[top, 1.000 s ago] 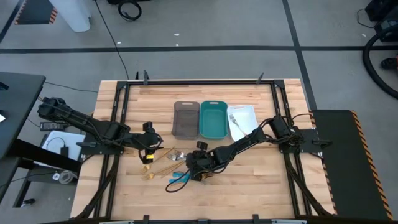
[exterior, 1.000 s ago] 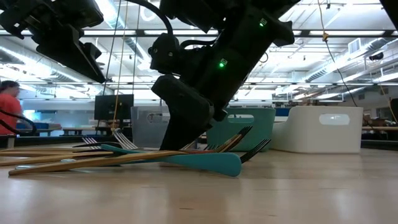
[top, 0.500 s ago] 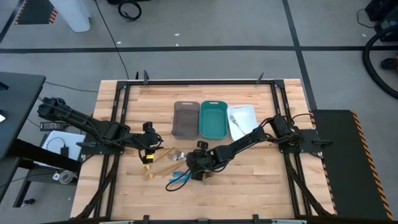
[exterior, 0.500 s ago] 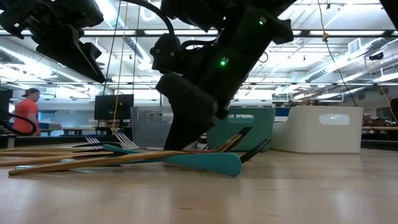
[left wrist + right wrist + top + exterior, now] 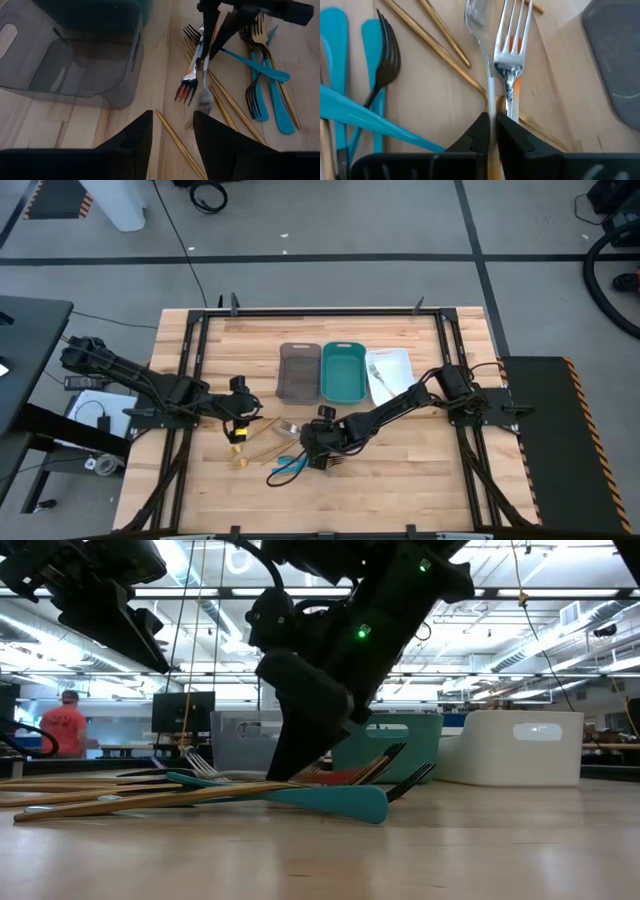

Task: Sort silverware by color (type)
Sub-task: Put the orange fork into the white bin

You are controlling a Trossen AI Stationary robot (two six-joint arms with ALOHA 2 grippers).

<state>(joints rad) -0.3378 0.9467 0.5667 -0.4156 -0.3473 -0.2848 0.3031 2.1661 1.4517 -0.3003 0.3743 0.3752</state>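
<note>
Right gripper (image 5: 492,131) pinching a silver spoon (image 5: 481,30) in the pile, seen from both wrists, left gripper (image 5: 172,131) open above the table (image 5: 400,480), grey tray (image 5: 75,55) nearby

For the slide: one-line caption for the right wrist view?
Right gripper jaws pinched on a silver spoon beside a silver fork, gold and blue-handled silverware scattered around.
</note>
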